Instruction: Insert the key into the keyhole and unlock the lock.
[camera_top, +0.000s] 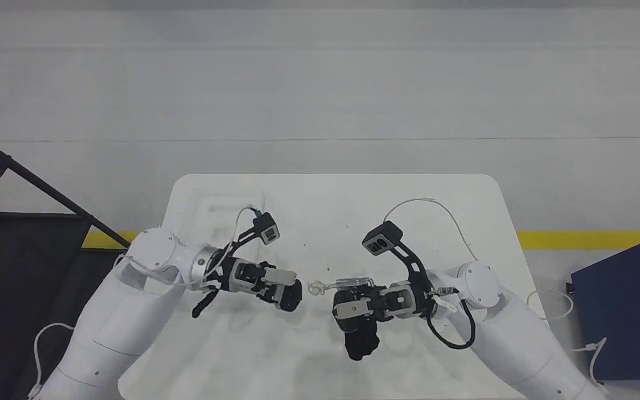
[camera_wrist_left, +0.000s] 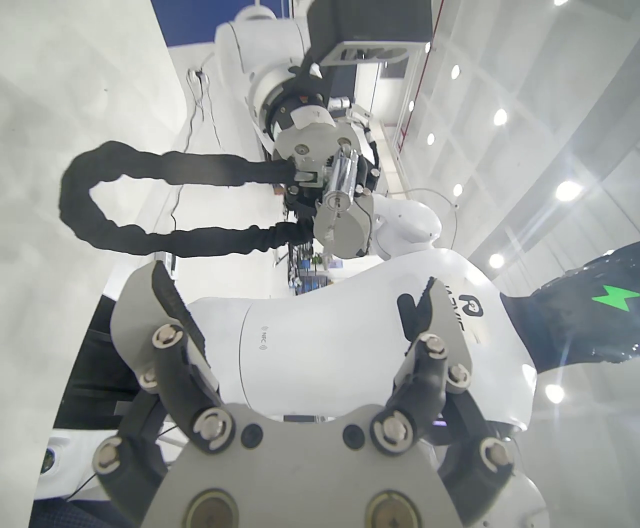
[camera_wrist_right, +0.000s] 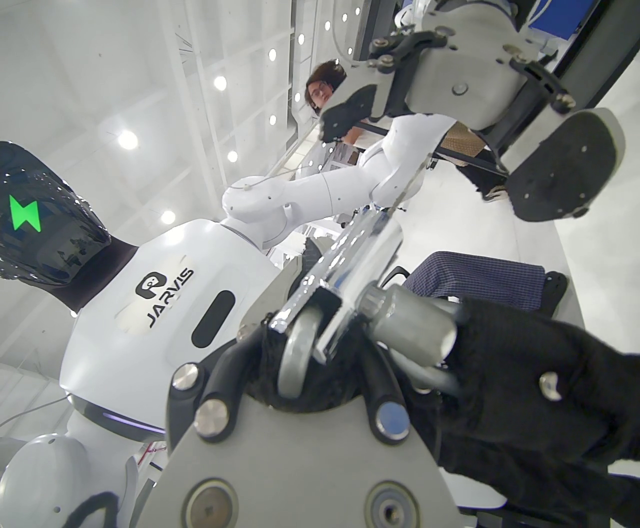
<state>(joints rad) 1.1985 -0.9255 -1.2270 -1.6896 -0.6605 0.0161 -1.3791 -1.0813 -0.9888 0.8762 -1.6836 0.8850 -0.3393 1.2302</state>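
We see a shiny silver lock (camera_wrist_right: 350, 260) with a long black loop (camera_wrist_left: 100, 200). The right gripper (camera_top: 346, 300) holds it up in the air, lying on its side. Its round keyhole (camera_wrist_left: 334, 201) is at the far end, and a thin key (camera_top: 318, 288) sticks out there.

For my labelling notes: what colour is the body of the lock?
The lock body is shiny silver; the right wrist view shows it best.

Bright, even light came from ceiling lamps (camera_wrist_right: 127, 140); I saw them flare in both wrist views and glint off the chrome lock (camera_wrist_right: 350, 255); straight lines bowed at the edges.
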